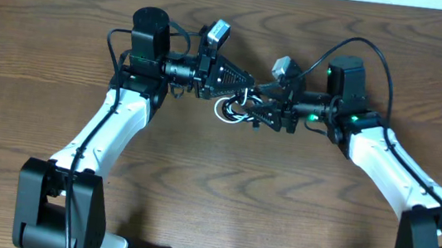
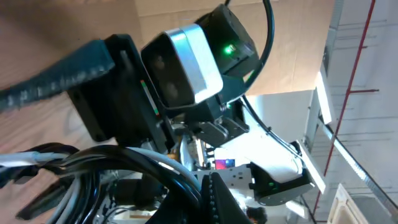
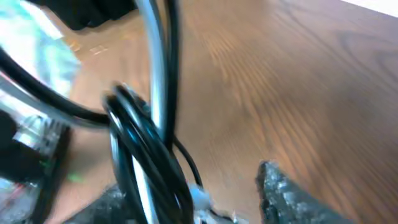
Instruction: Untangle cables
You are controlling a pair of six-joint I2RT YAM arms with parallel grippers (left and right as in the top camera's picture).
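Cables [image 1: 227,111] are lying bunched between both claws. The right gripper [image 1: 257,114] is touching the bundle's right side, jaws apart. The left gripper [image 1: 244,87] is hovering just above it, jaws shut.

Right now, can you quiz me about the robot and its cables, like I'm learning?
1. True or false: the cables lie far away from the left gripper and the right gripper.
2. Pick one: seen from overhead, the loop in the cables is A white, B red, C yellow.
3. Fill in: the table looks like brown ____.

Key: 1 false; 2 A; 3 wood.
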